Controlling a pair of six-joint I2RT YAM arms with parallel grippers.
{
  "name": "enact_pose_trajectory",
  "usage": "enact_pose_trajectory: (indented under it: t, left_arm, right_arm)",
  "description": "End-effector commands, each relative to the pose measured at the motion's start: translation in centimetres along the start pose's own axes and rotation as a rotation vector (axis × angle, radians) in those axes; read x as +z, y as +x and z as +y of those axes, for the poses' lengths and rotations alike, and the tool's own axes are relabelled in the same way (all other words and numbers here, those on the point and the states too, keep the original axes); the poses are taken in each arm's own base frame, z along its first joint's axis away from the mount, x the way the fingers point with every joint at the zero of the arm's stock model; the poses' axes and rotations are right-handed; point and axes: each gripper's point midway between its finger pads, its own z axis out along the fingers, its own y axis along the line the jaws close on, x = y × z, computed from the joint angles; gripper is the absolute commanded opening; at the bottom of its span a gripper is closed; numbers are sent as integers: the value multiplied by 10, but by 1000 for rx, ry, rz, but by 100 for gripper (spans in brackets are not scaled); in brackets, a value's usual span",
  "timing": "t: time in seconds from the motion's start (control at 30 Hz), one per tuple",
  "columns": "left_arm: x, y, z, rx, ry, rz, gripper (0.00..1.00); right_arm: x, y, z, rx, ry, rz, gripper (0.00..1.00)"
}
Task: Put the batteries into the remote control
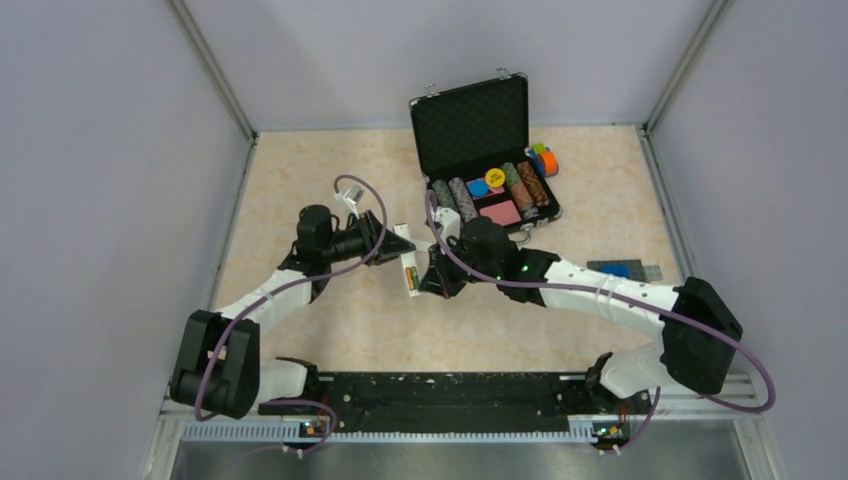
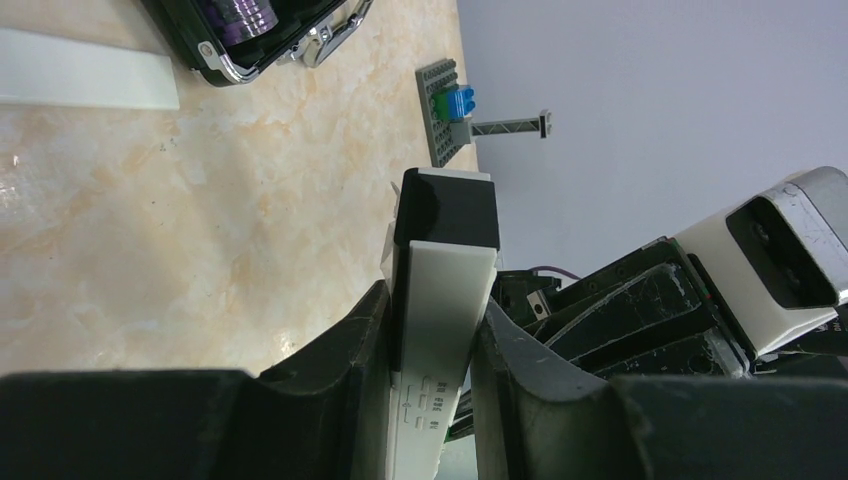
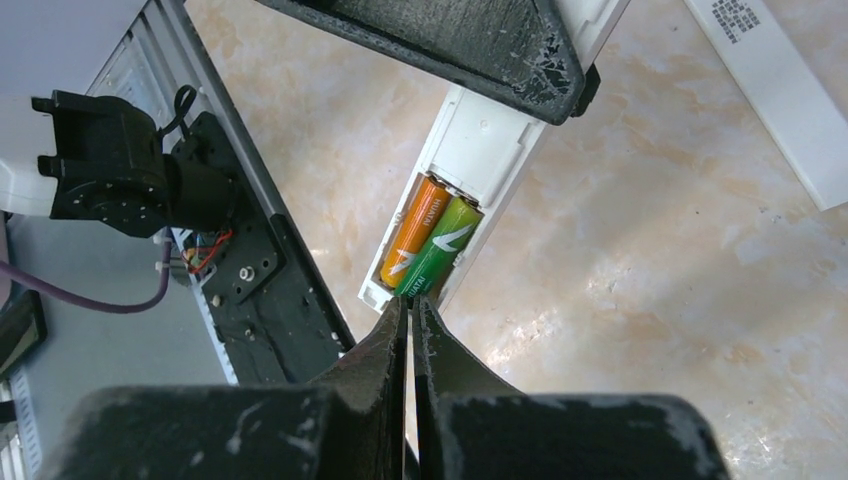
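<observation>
Above marbled beige tabletop (image 1: 330,170), left claw (image 2: 432,312) clamps slim white remote control (image 3: 490,140); right claw (image 3: 411,310) clenched at batteries (image 3: 430,245).

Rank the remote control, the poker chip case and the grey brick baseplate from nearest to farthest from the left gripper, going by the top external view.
1. Remote control: clamped in the left gripper itself.
2. Poker chip case: open, beyond the gripper and to its right.
3. Grey brick baseplate: far right, near the wall.

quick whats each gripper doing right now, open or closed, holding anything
Left gripper: closed on the remote control.
Right gripper: closed, holding nothing, tips right by the batteries.
</observation>
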Motion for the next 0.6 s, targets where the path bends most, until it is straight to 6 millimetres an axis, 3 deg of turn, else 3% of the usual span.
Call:
enact_pose_trajectory:
  t: [0.0,0.57]
  left_arm:
    - [-14,31,-64,5,191,194,0]
    - [-12,30,-58,49,143,200,0]
  right_arm:
    - [12,-7,-44,23,167,-22,0]
    - [19,-6,-53,51,204,16,0]
